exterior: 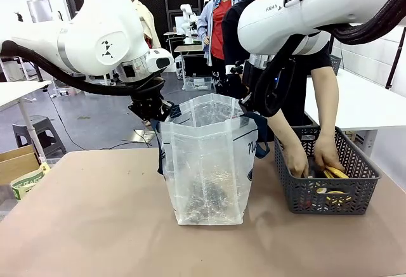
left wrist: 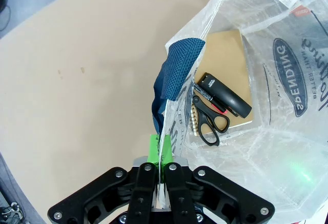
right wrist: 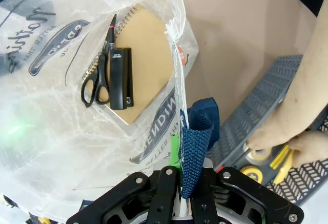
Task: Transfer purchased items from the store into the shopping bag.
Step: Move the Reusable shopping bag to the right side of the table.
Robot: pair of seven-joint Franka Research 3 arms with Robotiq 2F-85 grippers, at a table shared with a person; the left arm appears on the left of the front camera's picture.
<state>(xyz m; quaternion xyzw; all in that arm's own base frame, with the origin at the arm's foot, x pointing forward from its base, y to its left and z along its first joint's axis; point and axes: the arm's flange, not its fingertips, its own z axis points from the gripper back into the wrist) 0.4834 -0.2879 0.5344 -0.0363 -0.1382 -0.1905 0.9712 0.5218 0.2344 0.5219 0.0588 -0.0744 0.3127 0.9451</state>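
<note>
The translucent shopping bag point(exterior: 209, 163) stands open in the middle of the table, with navy strap handles. My left gripper point(exterior: 154, 109) is shut on the bag's left rim; its green pads point(left wrist: 154, 149) pinch the plastic in the left wrist view. My right gripper point(exterior: 248, 107) is shut on the right rim and the navy handle point(right wrist: 195, 149). Inside the bag lie a brown spiral notebook point(left wrist: 225, 60), black scissors point(left wrist: 210, 121) and a black stapler point(left wrist: 225, 96). The dark grey lattice basket point(exterior: 327, 191) sits at the right. A person's hands point(exterior: 311, 156) reach into it among yellow items point(exterior: 333, 174).
A cardboard box point(exterior: 18, 163) stands off the table's left edge. A white table point(exterior: 361, 103) lies behind the basket. Bare brown tabletop point(exterior: 95, 226) stretches left of and in front of the bag.
</note>
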